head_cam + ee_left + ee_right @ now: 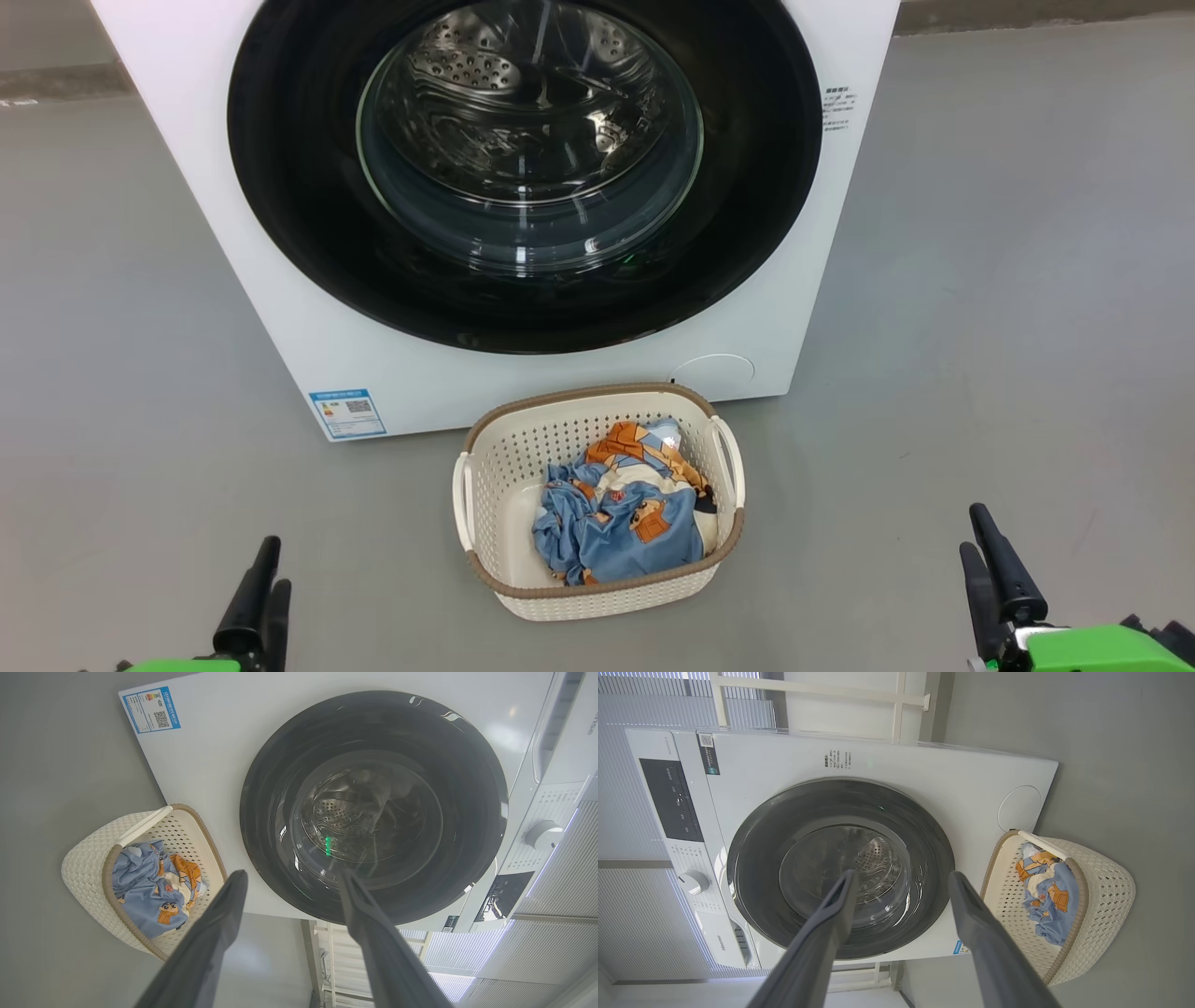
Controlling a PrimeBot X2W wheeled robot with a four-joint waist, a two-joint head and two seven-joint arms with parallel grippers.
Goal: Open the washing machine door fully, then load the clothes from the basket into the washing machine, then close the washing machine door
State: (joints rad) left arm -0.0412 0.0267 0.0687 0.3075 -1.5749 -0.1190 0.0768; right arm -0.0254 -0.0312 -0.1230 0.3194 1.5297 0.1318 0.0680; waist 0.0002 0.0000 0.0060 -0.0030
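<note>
Flanking the basket (597, 605), left pincer (293, 873) and right pincer (902, 873) gaping (empty), well clear of its rim.

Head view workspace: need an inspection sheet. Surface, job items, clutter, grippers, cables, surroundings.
Surface: smooth grey floor.
Job's things: washing machine white, front-loading; washing machine door shut, drum visible through the glass; basket on the floor in front of the machine; clothes piled inside the basket.
Clutter: nothing seen.
Grippers: left gripper and right gripper open, holding nothing, low on either side of the basket.
Cables: nothing seen.
Surroundings: window blinds and a white frame behind the machine.
</note>
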